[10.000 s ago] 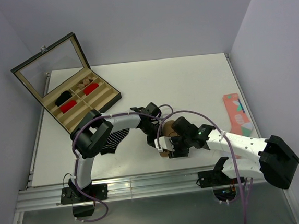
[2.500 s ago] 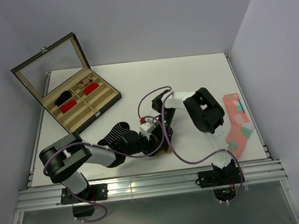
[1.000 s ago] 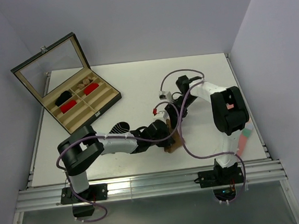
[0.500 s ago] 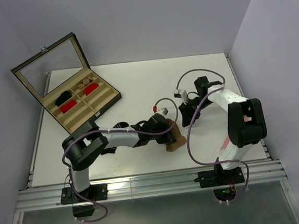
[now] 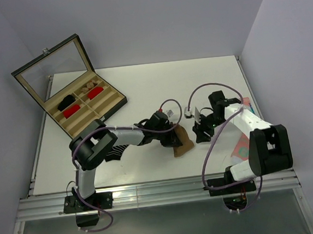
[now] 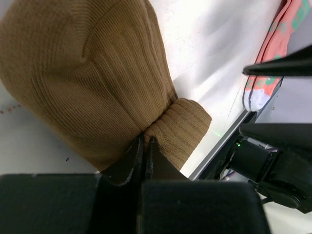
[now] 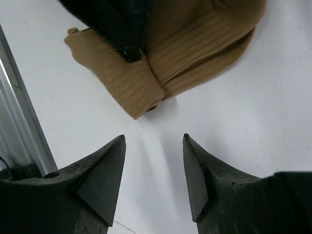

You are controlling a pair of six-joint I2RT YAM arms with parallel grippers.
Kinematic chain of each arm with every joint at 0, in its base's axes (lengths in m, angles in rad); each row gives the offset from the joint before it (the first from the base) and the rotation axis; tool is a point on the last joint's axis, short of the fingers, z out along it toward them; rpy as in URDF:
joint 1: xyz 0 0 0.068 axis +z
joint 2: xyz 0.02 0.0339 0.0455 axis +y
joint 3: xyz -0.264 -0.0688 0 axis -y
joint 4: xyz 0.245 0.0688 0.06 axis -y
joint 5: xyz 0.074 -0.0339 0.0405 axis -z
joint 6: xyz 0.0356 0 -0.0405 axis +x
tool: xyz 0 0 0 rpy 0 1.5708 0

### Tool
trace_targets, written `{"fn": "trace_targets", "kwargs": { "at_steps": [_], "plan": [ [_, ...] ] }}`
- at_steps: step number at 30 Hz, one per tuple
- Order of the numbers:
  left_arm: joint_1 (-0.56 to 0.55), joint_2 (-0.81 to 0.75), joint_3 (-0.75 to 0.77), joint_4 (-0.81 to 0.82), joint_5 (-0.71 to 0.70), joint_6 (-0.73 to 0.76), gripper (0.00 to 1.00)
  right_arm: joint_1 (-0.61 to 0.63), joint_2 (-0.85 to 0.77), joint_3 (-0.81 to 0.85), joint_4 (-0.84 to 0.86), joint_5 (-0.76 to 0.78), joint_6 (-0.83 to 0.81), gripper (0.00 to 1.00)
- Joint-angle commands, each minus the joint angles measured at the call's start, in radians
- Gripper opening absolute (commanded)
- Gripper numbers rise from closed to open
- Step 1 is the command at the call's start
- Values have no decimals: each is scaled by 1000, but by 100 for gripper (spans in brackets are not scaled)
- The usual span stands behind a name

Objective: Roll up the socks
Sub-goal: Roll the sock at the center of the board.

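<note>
At mid-worktop [image 5: 143, 91], the left claw [image 6: 145, 148] stays pinched shut on the tan sock [image 5: 184, 144], while the right claw [image 7: 152, 148] has withdrawn rightward, partly open and empty, so the roll probably depends on one grip.

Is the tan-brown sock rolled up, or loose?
Partly rolled: the tan-brown ribbed sock is bunched into a lump, but its cuff end sticks out flat beside the shut left gripper pinching it.

Overhead looks down — close wrist views share tan sock [image 6: 97, 83].
</note>
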Motion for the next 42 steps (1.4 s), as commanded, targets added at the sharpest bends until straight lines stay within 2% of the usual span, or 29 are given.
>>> {"fn": "trace_targets", "kwargs": {
  "at_steps": [1,5,13,27,34,42],
  "plan": [
    [-2,104,-17,-263,-30,75,0,23,-66,-30,39,-19,-91,58],
    [1,127,14,-280,-19,80,0,67,-114,-84,82,7,-99,60],
    [7,149,33,-286,-1,78,0,259,-262,-240,298,147,-35,61],
    [36,172,40,-281,61,86,0,369,-319,-363,456,248,-36,60],
    [52,190,36,-257,96,84,0,386,-281,-355,452,262,-45,57],
    [65,198,28,-237,128,77,0,389,-165,-277,370,239,-47,50]
  ]
}}
